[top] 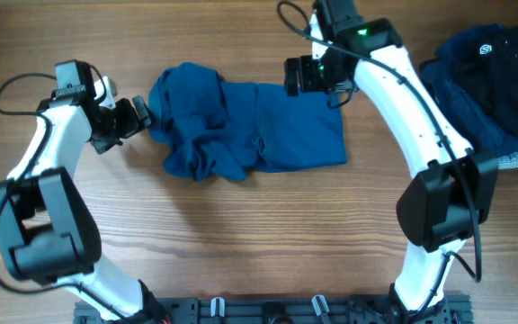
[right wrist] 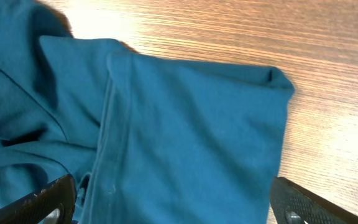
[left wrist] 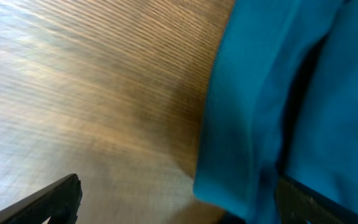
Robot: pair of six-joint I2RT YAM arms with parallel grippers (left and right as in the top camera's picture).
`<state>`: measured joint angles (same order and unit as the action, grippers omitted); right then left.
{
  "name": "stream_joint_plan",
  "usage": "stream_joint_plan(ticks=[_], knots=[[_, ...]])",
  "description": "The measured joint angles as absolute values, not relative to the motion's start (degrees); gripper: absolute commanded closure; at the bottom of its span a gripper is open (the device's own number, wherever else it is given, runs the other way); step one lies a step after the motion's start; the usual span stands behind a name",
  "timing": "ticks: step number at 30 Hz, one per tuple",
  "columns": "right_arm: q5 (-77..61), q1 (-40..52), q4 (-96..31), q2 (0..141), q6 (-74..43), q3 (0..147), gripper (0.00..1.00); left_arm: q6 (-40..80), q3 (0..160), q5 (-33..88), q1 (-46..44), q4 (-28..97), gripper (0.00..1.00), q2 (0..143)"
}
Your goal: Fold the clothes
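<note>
Currently left fingers spread wide, empty, at shirt edge; right fingers likewise, over shirt.

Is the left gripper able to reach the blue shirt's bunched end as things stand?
Probably yes: the left gripper stands open beside the blue shirt, at its bunched end, nothing between them.

You had a soft, matt cloth shirt on a smooth, grained wood table; the right arm wore glossy white plastic.
</note>
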<state>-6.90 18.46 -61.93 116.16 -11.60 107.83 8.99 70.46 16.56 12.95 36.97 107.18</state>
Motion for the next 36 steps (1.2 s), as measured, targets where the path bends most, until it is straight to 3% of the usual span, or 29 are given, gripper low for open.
stream_joint_plan(ticks=[5,12,21,30,33,36], knots=[[-7.9,17.7,-62.8,116.1,-10.4,107.8,0.01,4.8,70.5,22.2,13.1,35.0,0.04,111.5],[-8.0,17.7,-63.0,116.1,-9.7,107.8,0.0,1.6,70.5,28.0,13.1,30.7,0.17,112.4],[-8.1,17.7,-63.0,116.1,-9.5,107.8,0.0,-5.8,70.5,38.2,13.1,29.7,0.15,112.5],[-8.1,17.7,-63.5,116.1,-9.5,107.8,0.0,-10.8,70.5,39.8,9.7,29.5,0.21,112.5],[-8.1,17.7,-63.5,116.1,-9.5,107.8,0.01,-11.7,70.5,39.8,7.2,28.7,0.36,112.5],[-8.1,17.7,-63.5,116.1,-9.5,107.8,0.01,-11.9,70.5,39.3,5.5,28.1,0.68,112.5]])
